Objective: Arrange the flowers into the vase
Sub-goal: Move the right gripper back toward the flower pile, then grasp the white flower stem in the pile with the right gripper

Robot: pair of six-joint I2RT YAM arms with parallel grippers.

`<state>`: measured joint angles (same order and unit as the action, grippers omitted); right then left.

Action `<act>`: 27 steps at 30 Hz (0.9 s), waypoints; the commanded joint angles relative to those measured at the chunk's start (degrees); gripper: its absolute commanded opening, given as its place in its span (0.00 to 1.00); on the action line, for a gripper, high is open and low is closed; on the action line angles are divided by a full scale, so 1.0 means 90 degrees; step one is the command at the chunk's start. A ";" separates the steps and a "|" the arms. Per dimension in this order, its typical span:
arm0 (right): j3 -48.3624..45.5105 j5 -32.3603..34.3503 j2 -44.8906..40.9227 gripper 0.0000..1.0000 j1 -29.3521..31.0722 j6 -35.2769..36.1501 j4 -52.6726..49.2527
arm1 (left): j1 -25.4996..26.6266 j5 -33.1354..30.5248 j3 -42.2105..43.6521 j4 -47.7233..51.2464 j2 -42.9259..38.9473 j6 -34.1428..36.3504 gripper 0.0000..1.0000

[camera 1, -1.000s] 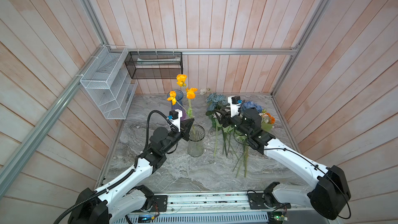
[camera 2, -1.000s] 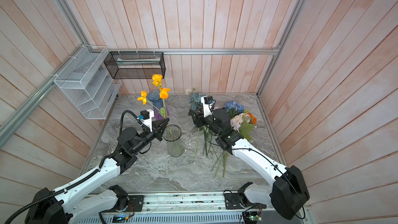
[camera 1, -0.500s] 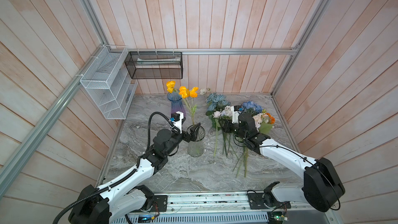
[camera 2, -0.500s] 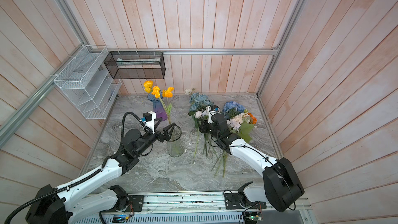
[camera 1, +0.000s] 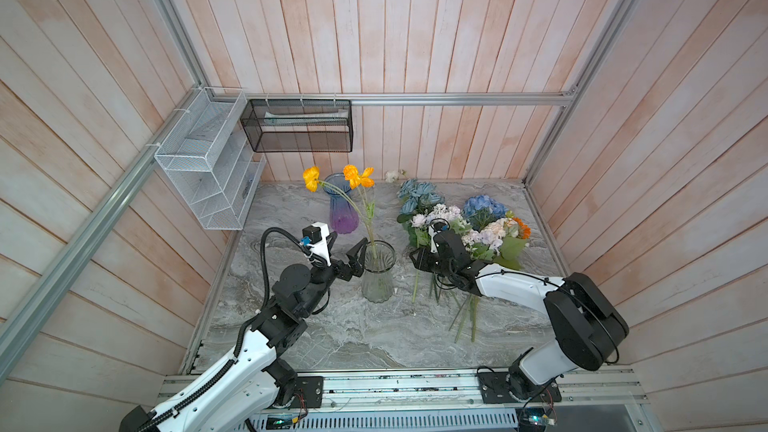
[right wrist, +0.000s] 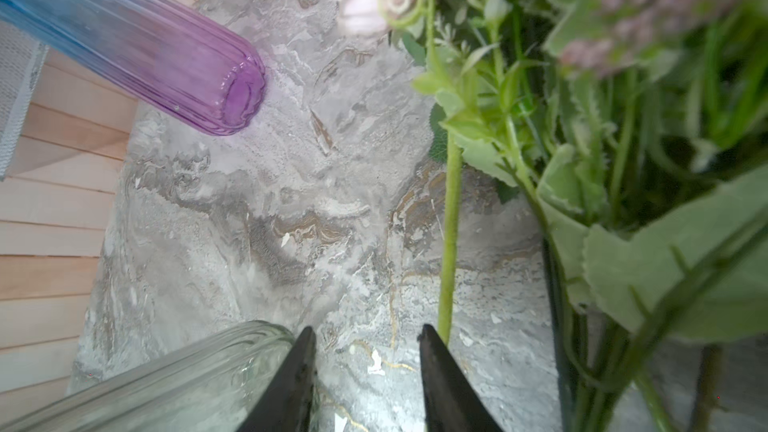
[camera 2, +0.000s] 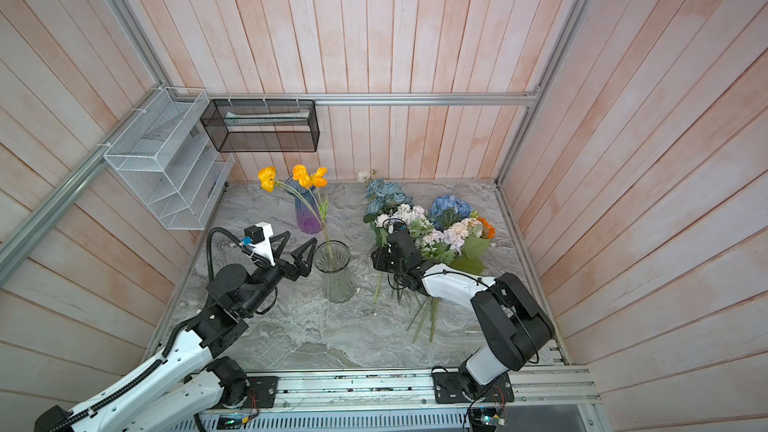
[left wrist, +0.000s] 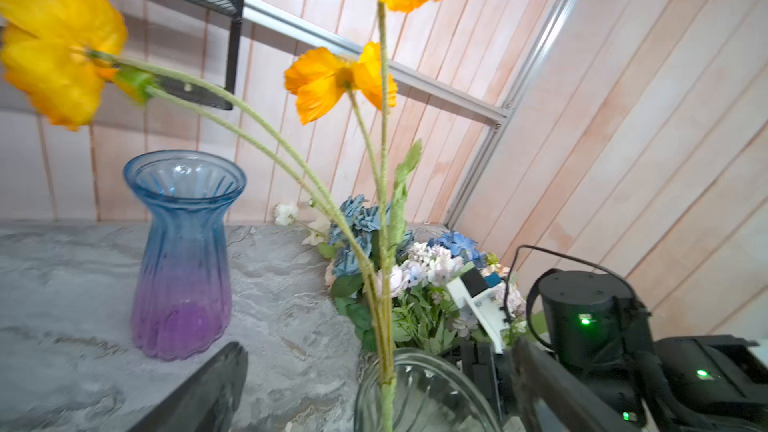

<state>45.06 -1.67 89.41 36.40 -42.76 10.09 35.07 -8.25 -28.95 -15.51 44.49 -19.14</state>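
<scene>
We find right gripper (right wrist: 365,330) partly open, empty, nearest flower pile (camera 1: 461,226); one stem (right wrist: 451,222) just beside its finger, long axis front-to-back. Left gripper (camera 1: 349,243) released, beside clear vase (camera 1: 377,276).

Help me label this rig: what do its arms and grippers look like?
The left arm and right arm have white shells and black joints. A black ribbed cable loops to a white wrist camera. The left gripper and right gripper carry black, pointed fingers.

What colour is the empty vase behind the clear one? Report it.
Empty vase: blue fading to purple; clearest in left wrist view.
</scene>
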 commanded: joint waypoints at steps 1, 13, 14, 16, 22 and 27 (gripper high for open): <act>-0.0114 0.0386 0.0111 0.41 0.0027 -0.0240 0.0120 | -0.0214 -0.0532 0.0111 0.0298 0.0011 -0.0208 1.00; -0.0260 0.0456 0.0645 0.34 0.0024 -0.0382 0.0449 | -0.0820 -0.0167 0.0258 -0.0032 0.0359 -0.0686 1.00; -0.0252 0.0391 0.0710 0.33 0.0022 -0.0376 0.0502 | -0.0831 -0.0168 0.0268 -0.0044 0.0386 -0.0697 1.00; -0.0199 0.0306 0.0839 0.30 0.0023 -0.0385 0.0542 | -0.0849 -0.0167 0.0286 -0.0064 0.0430 -0.0715 1.00; -0.0070 0.0141 0.1168 0.19 0.0035 -0.0405 0.0641 | -0.0910 -0.0101 0.0260 -0.0054 0.0466 -0.0701 1.00; -0.0002 0.0039 0.1197 0.02 0.0036 -0.0363 0.0672 | -0.0947 -0.0081 0.0251 -0.0059 0.0442 -0.0697 1.00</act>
<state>43.46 -0.38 99.59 36.40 -46.11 15.53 26.89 -9.30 -27.18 -14.85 48.64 -25.12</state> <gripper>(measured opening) 0.052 0.999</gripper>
